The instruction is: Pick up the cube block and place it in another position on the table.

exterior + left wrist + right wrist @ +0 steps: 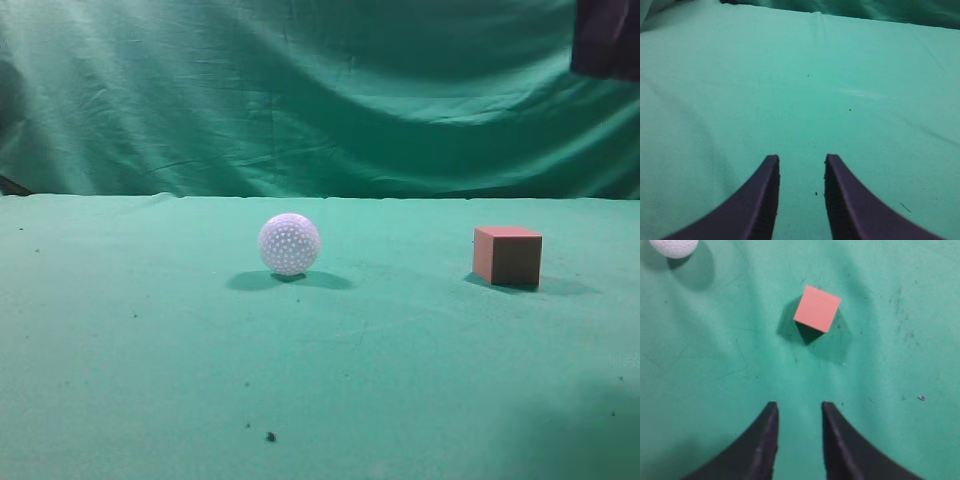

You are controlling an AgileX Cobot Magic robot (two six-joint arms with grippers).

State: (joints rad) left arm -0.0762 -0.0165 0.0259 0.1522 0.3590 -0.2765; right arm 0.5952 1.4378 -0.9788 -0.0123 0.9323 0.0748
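The table [150, 380], covered in green cloth with a few dark specks, fills the lower part of the exterior view; a wrinkled green backdrop curtain [300, 90] hangs behind its far edge. A dark shape [607, 38] occupies the top right corner of that view; it may be part of the right arm, but this cannot be confirmed.

Two objects stand on the cloth, well apart. The white dimpled ball [289, 243] sits near the middle. The cube block [507, 256] rests to its right, flat on the table, reddish-brown with a paler lit face to the left and a darker face toward the camera. Nothing touches it.

The right gripper [798, 412] hangs above the table with the cube block [817, 309] ahead of its fingertips and slightly right of their centre line, turned corner-on to the jaws. The jaws stand a narrow gap apart, empty. The ball [673, 247] is at the far left corner of that view.

The left gripper [801, 165] hangs over bare cloth, jaws likewise narrowly parted and empty, with neither object in its view.

Assessment: the task is at the approach step; the pick has not begun. The next move likely calls for the right gripper to widen, advance over the cube, rotate to meet two flat faces, then descend.
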